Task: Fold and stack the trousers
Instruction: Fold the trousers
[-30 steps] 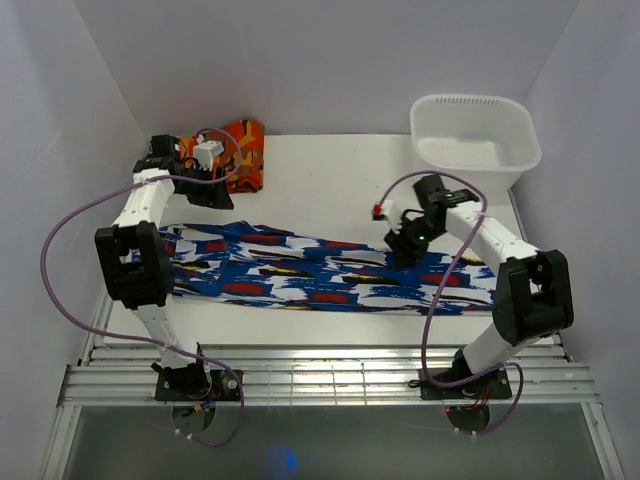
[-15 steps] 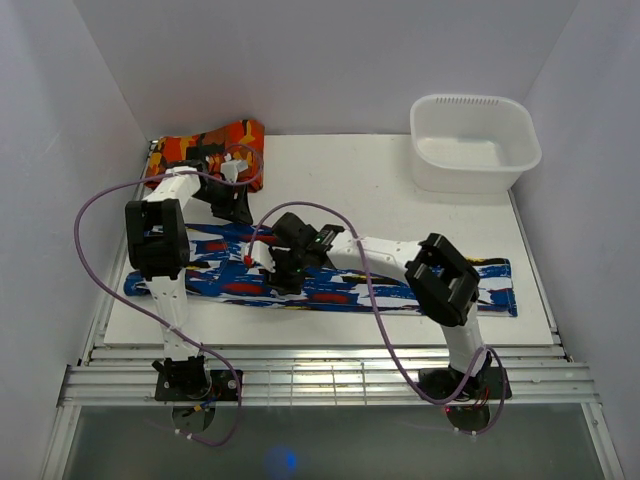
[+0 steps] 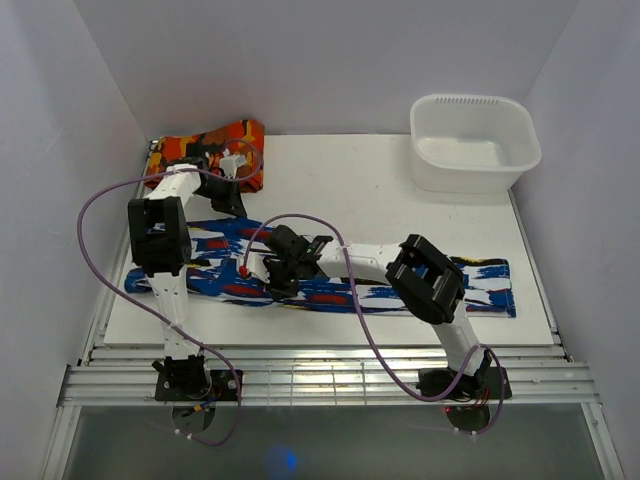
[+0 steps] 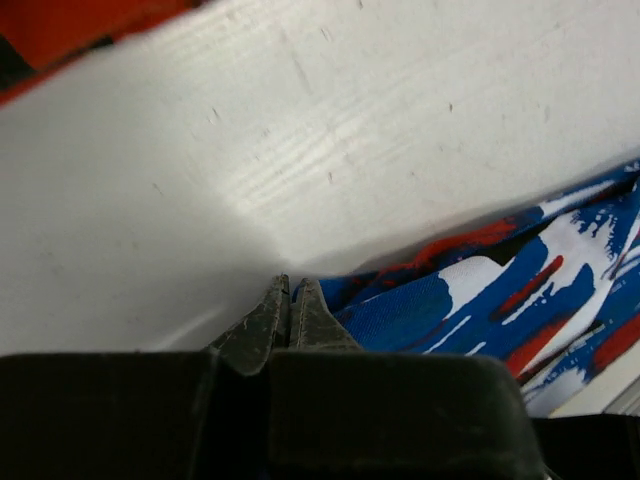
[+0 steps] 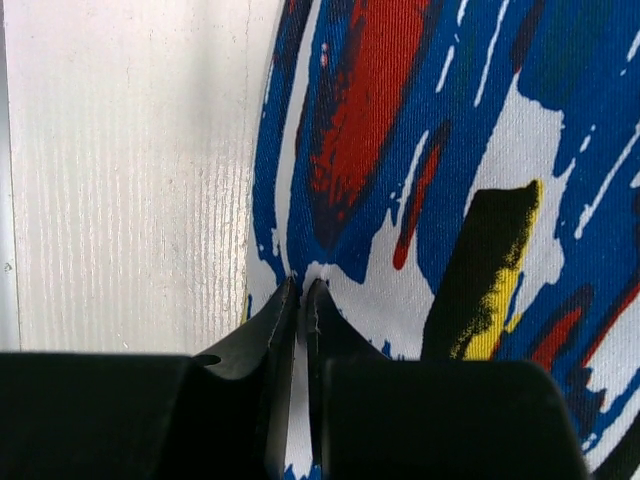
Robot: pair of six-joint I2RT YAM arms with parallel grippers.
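Lying on the table (image 3: 340,190): the trousers (image 3: 485,288) are spread in a long flat strip across the near half, running from the left edge almost to the right edge.
Hidden part of the trousers: the middle stretch is covered in the top view by the right arm, and the left end is partly covered by the left arm.
Left gripper (image 4: 290,300): the 2 fingers are pressed together at the far edge of the trousers near the left end; in the top view the left gripper (image 3: 232,207) is seen only as a dark shape.
Left grip: whether cloth is caught between the tips cannot be told, as the fabric edge is met just at them.
Right gripper (image 5: 302,290): the fingers are closed tight on the trousers at their edge, where the cloth is drawn into a small pucker at the tips.
Right gripper from above (image 3: 270,282): it is placed left of the strip's middle, with the tips lost against the print.
Orange-red-and-black cloth (image 3: 245,140): it is folded at the far left corner, partly hidden by the left arm; in the left wrist view only a blurred corner (image 4: 60,30) is caught.
White tub (image 3: 475,150): it is set at the far right, well apart from the trousers.
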